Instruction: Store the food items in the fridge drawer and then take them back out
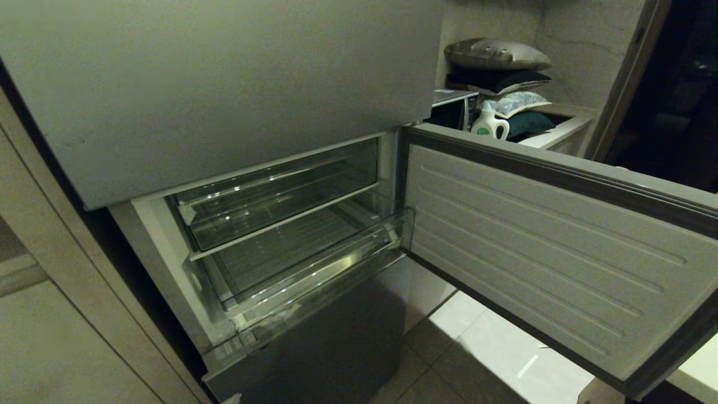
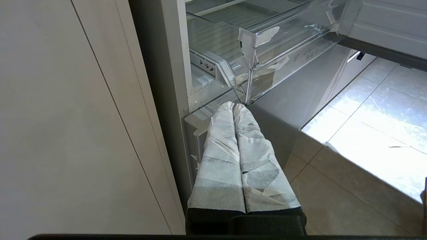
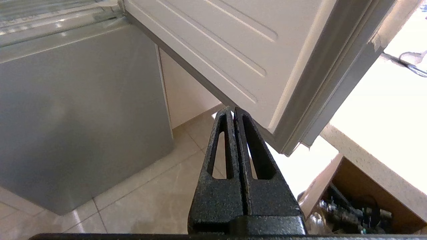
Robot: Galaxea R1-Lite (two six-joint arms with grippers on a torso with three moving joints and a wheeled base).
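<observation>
The fridge drawer (image 1: pixel 303 264) is pulled out under the grey upper door (image 1: pixel 213 84), at 9 o'clock of the open ribbed door (image 1: pixel 549 252); nothing visible inside. The left tool (image 2: pixel 233 106), tape-wrapped, is pressed together just below the drawer's corner. The right tool (image 3: pixel 232 110), pressed together and empty, hangs over the floor tiles (image 3: pixel 150 200) beneath the open door.

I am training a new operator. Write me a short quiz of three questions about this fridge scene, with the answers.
1. True or false: food lies in the fridge drawer.
2. Which gripper has white wrapped fingers? A) left B) right
3. Fill in: the right gripper is ____.

Key:
1. False; no food shows in it.
2. A, the left gripper.
3. Shut, below the open fridge door.
</observation>
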